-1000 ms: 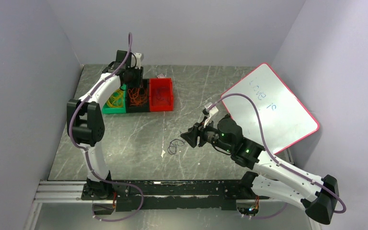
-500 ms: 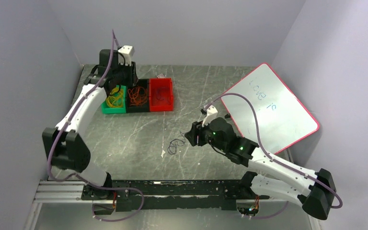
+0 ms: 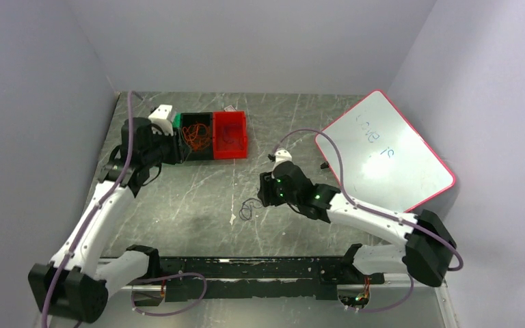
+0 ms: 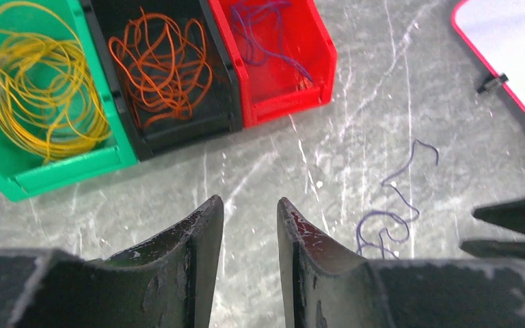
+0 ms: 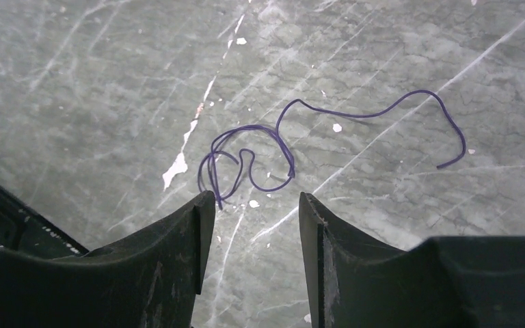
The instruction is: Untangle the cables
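Starting at the near edge, a black rail (image 3: 246, 268) runs across the counter (image 3: 191, 205), where both arms are bolted down. Past the rail there is a wide bare patch of grey stone. Plain walls (image 3: 260, 41) shut in the left, right and back sides. A white board (image 3: 383, 150) with a red rim fills much of the right side.

The right hand (image 5: 256, 198) hangs low over the middle of the counter. Its two fingers are spread and nothing is between them. Just past its fingertips lies a loose purple cable (image 5: 280, 137), thin and flat on the stone. One end is a small knot of loops and the other is a long wavy tail. Bare stone lies all around it.

Farther back on the left, the left hand (image 4: 249, 205) is partly spread and holds nothing. Beyond it three bins stand touching in a row. The green bin (image 4: 41, 178) holds yellow cables (image 4: 34, 96) in a round bundle. The black bin (image 4: 178, 133) holds orange cables (image 4: 160, 68) in a messy heap. The red bin (image 4: 287, 102) holds one purple strand (image 4: 266, 27).
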Robot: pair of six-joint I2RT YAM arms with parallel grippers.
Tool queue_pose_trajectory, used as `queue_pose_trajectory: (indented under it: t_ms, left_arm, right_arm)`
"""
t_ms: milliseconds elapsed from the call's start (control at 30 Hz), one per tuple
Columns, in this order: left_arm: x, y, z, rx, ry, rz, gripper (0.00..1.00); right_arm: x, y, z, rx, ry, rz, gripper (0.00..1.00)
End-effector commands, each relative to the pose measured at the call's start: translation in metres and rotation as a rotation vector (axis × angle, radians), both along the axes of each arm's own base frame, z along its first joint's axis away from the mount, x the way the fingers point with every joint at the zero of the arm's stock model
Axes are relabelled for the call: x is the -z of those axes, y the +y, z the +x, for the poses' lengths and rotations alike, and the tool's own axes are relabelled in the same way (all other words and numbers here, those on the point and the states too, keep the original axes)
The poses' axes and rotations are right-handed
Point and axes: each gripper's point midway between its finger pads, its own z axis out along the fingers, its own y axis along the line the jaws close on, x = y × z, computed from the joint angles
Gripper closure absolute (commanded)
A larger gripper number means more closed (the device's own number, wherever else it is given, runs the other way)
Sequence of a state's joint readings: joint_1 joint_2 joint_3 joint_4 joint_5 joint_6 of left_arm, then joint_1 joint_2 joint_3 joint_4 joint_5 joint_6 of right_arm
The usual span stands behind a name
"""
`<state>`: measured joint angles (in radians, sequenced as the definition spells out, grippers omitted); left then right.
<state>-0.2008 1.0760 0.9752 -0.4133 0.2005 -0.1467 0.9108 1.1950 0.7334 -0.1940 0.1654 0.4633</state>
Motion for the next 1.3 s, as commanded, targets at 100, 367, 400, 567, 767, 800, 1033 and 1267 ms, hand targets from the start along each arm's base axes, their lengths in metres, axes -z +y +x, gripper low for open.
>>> queue_pose_trajectory:
  t_ms: [100, 367, 400, 567, 767, 800, 1033, 1267]
  left_arm:
    - [0.000, 0.001, -0.039, 0.010, -0.010, -0.053, 0.60]
    - [0.007, 0.009, -0.060, -0.012, -0.007, -0.047, 0.60]
    - [0.005, 0.009, -0.061, -0.014, -0.013, -0.050, 0.60]
    - [0.003, 0.011, -0.062, -0.024, -0.023, -0.048, 0.60]
    - [0.004, 0.007, -0.063, -0.003, -0.023, -0.058, 0.61]
    - [0.004, 0.007, -0.063, -0.004, -0.023, -0.057, 0.61]
    - [0.003, 0.006, -0.064, 0.007, -0.031, -0.063, 0.61]
    - [-0.003, 0.010, -0.064, -0.008, -0.052, -0.052, 0.61]
  right_arm:
    - [0.022, 0.012, 0.018, -0.034, 0.021, -0.144, 0.52]
    - [0.050, 0.010, 0.039, -0.033, 0.021, -0.324, 0.62]
    - [0.055, 0.010, 0.041, -0.036, 0.026, -0.346, 0.62]
    - [0.073, 0.014, 0.044, -0.049, 0.049, -0.392, 0.66]
    - [0.084, 0.014, 0.044, -0.050, 0.063, -0.408, 0.75]
    - [0.085, 0.014, 0.045, -0.049, 0.062, -0.411, 0.78]
    - [0.067, 0.015, 0.047, -0.031, 0.031, -0.371, 0.97]
    - [0.010, 0.014, 0.047, -0.041, -0.065, -0.282, 1.00]
